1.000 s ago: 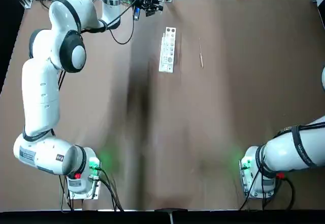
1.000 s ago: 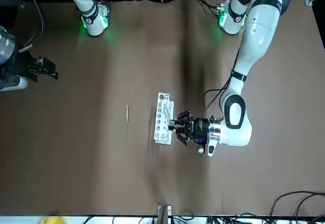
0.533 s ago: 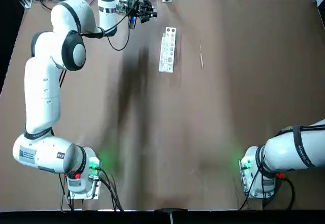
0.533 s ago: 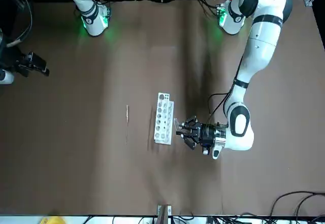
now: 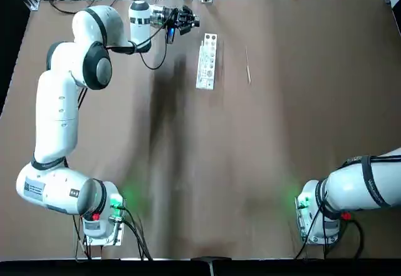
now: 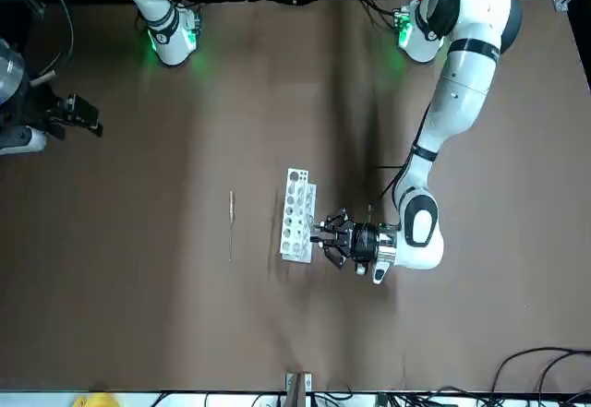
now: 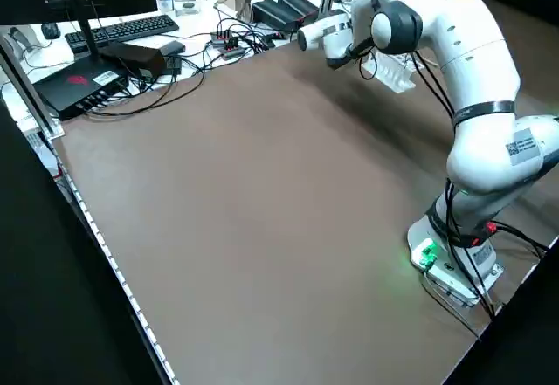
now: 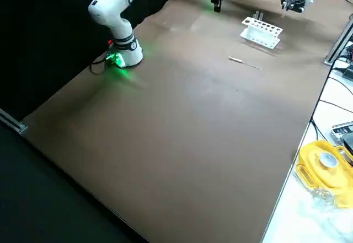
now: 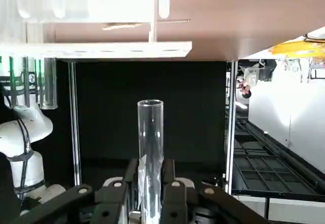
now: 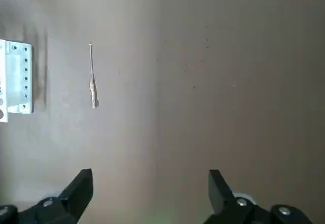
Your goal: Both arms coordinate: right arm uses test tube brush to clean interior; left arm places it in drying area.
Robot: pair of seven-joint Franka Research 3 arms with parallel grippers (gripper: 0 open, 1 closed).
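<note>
The brush [image 5: 248,65] lies flat on the brown table [image 5: 250,163], its long axis running away from the robot toward the far edge, roughly parallel to the white rack [image 5: 207,61] and just to that rack's right in the top view, apart from it; the right wrist view shows its thicker bristled part [image 10: 94,94] at the end nearer the robot, the thin wire end pointing away. The left arm [image 5: 56,113] reaches across to the far edge, its gripper [image 5: 188,19] level with the tabletop, near the rack's far-left corner and pointing toward it. Its fingers [image 9: 175,196] are closed on a clear glass tube [image 9: 150,153], which juts straight out from them, open mouth forward, toward the rack; from overhead the tube is hard to make out. The right arm [image 5: 360,188] is drawn back at its base, and its gripper [image 10: 151,183] hangs high over the table with its fingers spread wide and nothing between them. Beyond the table's far edge sit cables, a keyboard [image 7: 131,29] and a yellow object [image 8: 322,163]; black curtain walls close the room on the near side.
</note>
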